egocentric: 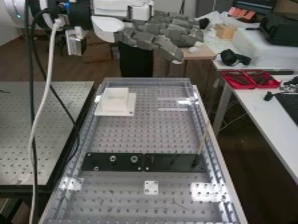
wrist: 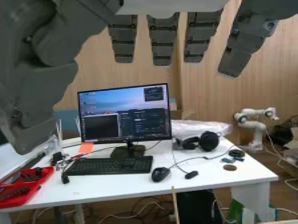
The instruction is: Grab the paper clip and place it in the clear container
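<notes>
- Perforated tops (egocentric: 40, 120): two, side by side.
- Black plates (egocentric: 174, 161): two, end to end on the right-hand perforated top.
- White stepped block (egocentric: 116, 98): one.
- Red trays (egocentric: 237, 79): two, adjoining.
- Monitor (wrist: 125, 115): one.
- Keyboard (wrist: 110, 166): one.
- Computer mouse (wrist: 160, 174): one.
- Headset (wrist: 209, 141): one.
- Small white robot arm (wrist: 256, 125), in the background: one.

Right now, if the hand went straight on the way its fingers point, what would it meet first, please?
The hand would probably meet the monitor on the white desk first, though depth and its exact line are unclear.
</notes>
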Motion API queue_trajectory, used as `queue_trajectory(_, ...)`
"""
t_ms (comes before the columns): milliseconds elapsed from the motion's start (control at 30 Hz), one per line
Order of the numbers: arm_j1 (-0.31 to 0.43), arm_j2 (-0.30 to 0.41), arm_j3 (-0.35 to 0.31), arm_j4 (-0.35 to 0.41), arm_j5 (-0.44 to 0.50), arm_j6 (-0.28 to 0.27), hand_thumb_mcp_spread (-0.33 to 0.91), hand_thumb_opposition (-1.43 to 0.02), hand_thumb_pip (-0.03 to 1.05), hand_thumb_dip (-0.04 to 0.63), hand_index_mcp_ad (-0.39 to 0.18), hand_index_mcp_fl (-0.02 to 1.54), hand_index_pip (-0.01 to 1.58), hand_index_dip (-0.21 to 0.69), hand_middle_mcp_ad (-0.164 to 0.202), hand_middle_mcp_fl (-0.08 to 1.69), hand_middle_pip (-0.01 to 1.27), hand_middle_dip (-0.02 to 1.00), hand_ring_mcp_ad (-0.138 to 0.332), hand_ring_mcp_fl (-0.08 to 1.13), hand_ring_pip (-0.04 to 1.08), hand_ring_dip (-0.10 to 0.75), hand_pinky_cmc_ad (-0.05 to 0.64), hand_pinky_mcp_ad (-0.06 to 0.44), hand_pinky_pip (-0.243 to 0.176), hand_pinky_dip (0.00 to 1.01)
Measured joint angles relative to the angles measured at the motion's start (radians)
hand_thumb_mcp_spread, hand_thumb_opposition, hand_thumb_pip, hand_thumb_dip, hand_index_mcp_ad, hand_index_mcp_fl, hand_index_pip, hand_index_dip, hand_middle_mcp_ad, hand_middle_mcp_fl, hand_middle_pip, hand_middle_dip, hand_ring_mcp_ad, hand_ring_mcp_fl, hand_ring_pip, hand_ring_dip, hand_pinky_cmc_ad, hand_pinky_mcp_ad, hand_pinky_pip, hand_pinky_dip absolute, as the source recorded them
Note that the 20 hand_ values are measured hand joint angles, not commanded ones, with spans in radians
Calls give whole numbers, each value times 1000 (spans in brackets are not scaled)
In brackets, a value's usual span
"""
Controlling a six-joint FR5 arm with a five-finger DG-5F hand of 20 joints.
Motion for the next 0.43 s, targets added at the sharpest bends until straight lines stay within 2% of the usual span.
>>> queue_trajectory(433, -26, -4, -5, 22, -38, 34, 253, -698, 417, 131, -113, 58, 105, 119, 75, 9, 124, 204, 141, 5, 75, 119, 379, 291, -108, 431)
